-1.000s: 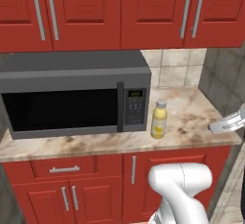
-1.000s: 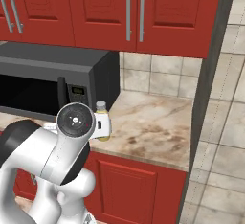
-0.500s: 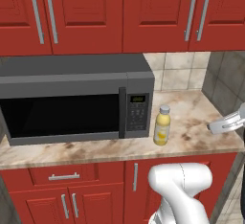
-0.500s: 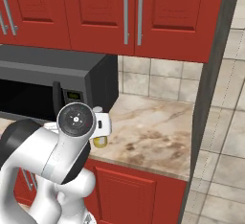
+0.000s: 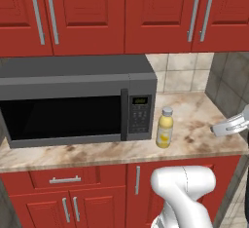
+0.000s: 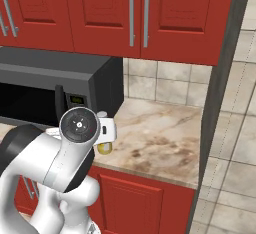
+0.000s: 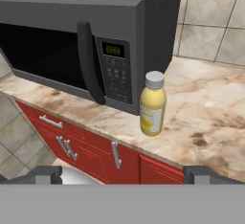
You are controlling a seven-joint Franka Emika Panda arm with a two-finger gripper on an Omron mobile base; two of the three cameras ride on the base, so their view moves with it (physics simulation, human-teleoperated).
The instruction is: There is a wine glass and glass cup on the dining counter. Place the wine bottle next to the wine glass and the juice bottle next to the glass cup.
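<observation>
While the pincer [image 7: 122,173] shows just two dark finger tips [image 7: 44,174] at the hand view's bottom edge, they sit far apart with nothing between them, so it reads as open and empty. In the left base view a pale grey piece of the hand pokes in at the right edge, cut off by the frame, too little to judge the jaws there.

Ahead of the pincer and beyond the counter edge, well apart from it, stands the juice bottle [image 7: 152,104]: upright, rounded yellow plastic, grey cap, paler label patch on the front. It sits on the counter [image 7: 210,117], a beige-brown marbled top, close to the front edge and just beside the microwave [image 7: 81,36], on the control-panel side. Can't tell if bottle and microwave touch. In the right base view the arm's round joint covers most of the bottle [image 6: 104,147]; only a yellow sliver shows.

Below the counter: glossy red cabinet doors [image 7: 95,151] with slim metal bar handles.

Microwave is a boxy dark grey case, black glass door, curved vertical handle, small green display over a keypad. Its left end is cut off.

Farthest: square beige wall tiles [image 7: 210,22] and red upper cabinets [image 5: 121,15], tops cropped.
</observation>
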